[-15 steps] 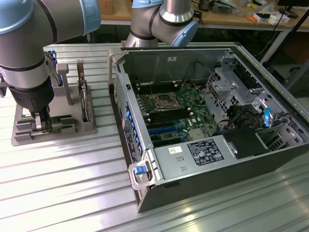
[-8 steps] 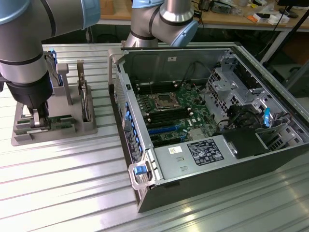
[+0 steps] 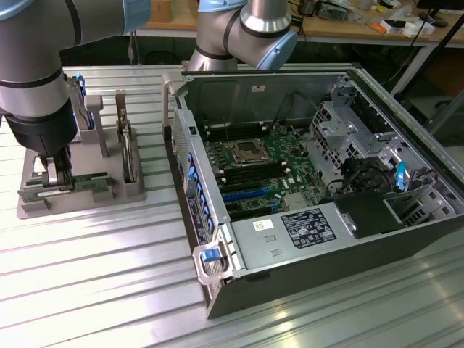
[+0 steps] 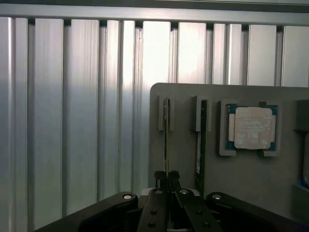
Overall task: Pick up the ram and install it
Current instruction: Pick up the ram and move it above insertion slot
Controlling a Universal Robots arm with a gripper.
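Observation:
My gripper reaches down into the grey holder, its fingers pinched shut on the thin edge of the ram. That green stick stands on edge in its slot. A second green stick stands in the neighbouring slot, apart from the fingers. In the exterior view the gripper is at the holder's near left end, and the ram runs out from it along the holder.
A square silver processor chip lies in a pocket beside the sticks. An upright drive stands in the holder. At the exterior view's right the open computer case shows its motherboard with black and blue memory slots. Ribbed metal table all round.

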